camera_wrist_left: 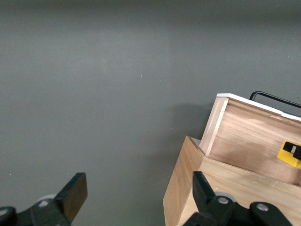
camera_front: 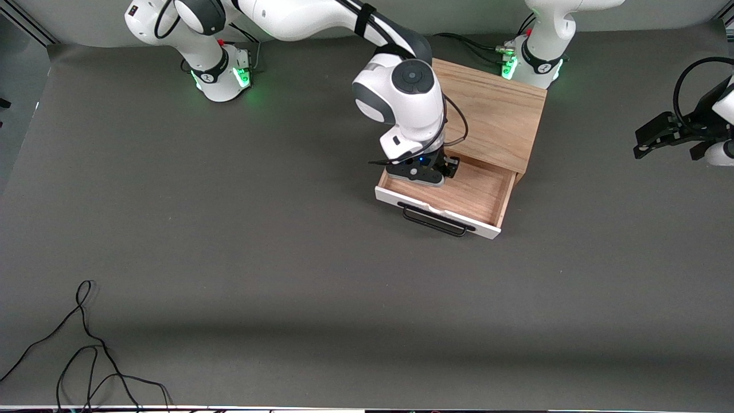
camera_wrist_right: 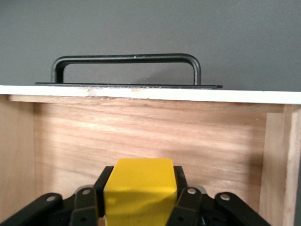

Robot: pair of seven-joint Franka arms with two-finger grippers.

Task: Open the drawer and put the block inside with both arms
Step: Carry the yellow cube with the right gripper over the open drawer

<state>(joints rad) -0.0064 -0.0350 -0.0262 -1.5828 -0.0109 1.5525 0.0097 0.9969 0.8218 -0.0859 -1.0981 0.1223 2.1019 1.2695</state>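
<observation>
The drawer (camera_front: 479, 195) stands pulled out of the light oak box (camera_front: 493, 115), its white front and black handle (camera_front: 434, 221) toward the front camera. My right gripper (camera_front: 425, 172) reaches down into the drawer at the right arm's end of it. It is shut on the yellow block (camera_wrist_right: 138, 188), with a finger (camera_wrist_right: 104, 181) pressed to each side. The handle (camera_wrist_right: 127, 68) shows past the drawer's front wall. The left wrist view catches the block (camera_wrist_left: 288, 154) inside the drawer (camera_wrist_left: 249, 141). My left gripper (camera_front: 645, 139) (camera_wrist_left: 138, 188) waits open and empty in the air past the box, at the left arm's end.
A loose black cable (camera_front: 86, 350) lies on the grey table (camera_front: 229, 241) near the front camera at the right arm's end. The two green-lit bases (camera_front: 226, 74) (camera_front: 530, 63) stand along the table's edge farthest from the front camera.
</observation>
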